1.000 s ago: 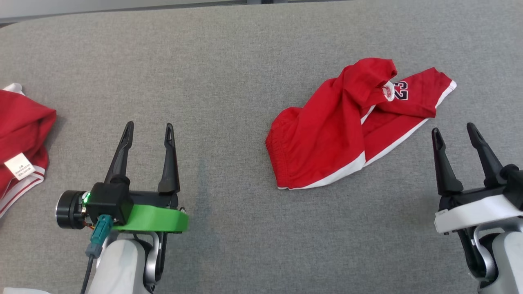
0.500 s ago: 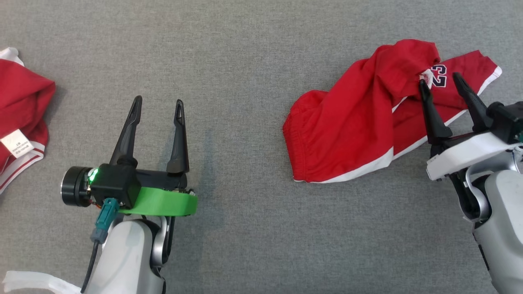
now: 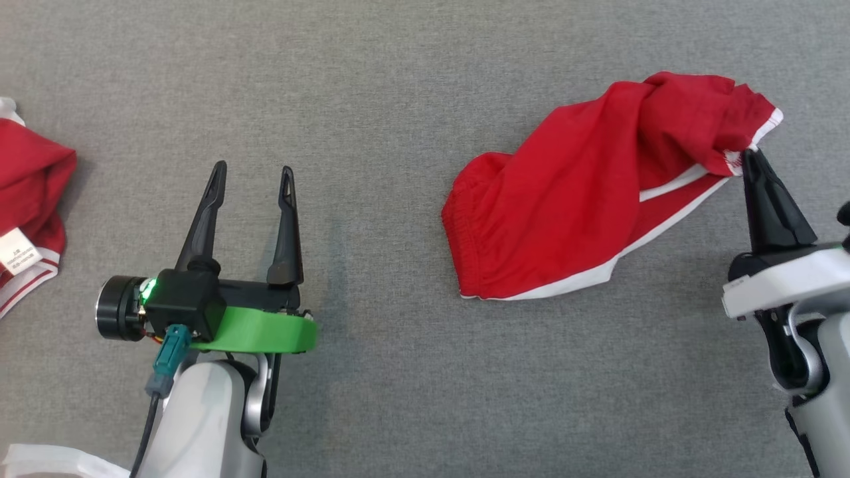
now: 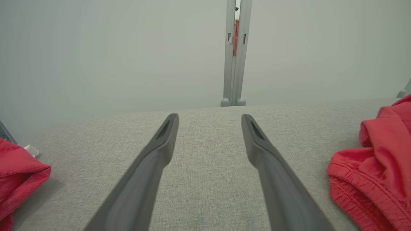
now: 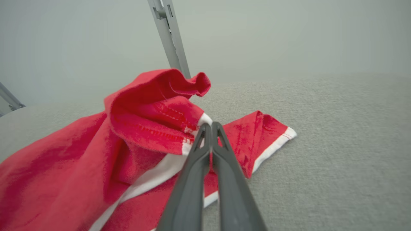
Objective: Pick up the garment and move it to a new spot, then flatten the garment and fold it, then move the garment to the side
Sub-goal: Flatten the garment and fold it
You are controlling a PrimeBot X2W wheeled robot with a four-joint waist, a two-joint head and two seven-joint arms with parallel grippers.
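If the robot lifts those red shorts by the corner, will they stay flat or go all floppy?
Probably floppy: the red shorts lie bunched in soft folds, so most of the cloth should dangle below the right gripper, shut on their white-trimmed edge. They look thin, so likely light. The pinch is small, so the fabric might slip out.

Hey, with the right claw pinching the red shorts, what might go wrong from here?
The right claw pinches only the white-trimmed hem of the red shorts, so the cloth may slip out on lifting. The shorts lie bunched and folded over, so they may land crumpled.
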